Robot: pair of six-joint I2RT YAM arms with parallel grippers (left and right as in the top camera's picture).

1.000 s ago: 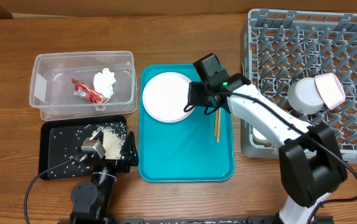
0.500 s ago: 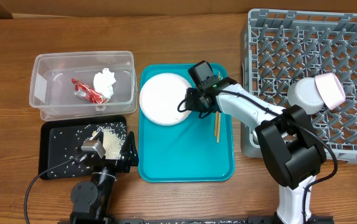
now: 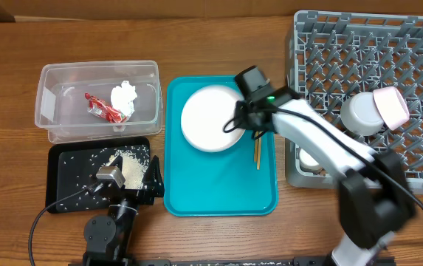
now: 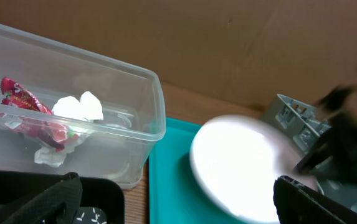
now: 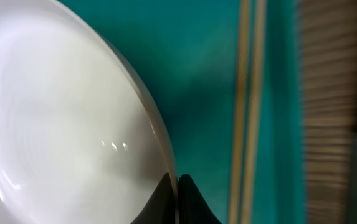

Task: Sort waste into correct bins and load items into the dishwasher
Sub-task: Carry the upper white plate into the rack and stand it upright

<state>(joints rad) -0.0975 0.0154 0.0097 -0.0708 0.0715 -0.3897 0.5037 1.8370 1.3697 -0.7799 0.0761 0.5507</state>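
Overhead: right gripper (image 3: 241, 124) sits on the right-hand rim of the large plate (image 3: 211, 118), which is over the teal tray (image 3: 218, 193). Chopsticks (image 3: 257, 151) lie on the tray just beside the plate.

Step in hand (my reading): carry the plate to the dish rack (image 3: 418, 74) and stand it between pegs.

Right wrist: jaws pinched narrow, with only the thin rim of the plate caught between the tips. The plate is blurred in the left wrist view, so I cannot tell whether it is clear of the tray.

Notes for doing it well:
- The grip is on the edge only, so move slowly and avoid any swing.
- Raise the plate above the tray lip and the rack wall before crossing.
- Turn it on edge and lower it into a free row away from the pale bowl (image 3: 366, 111).
- Release only once it is seated.

Left gripper (image 4: 175, 183): fingers spread wide, nothing held, parked by the black tray (image 3: 60, 193) with its rice (image 3: 126, 159). The clear tub (image 3: 45, 111) holds the wrapper (image 3: 100, 108) and tissue (image 3: 125, 96).
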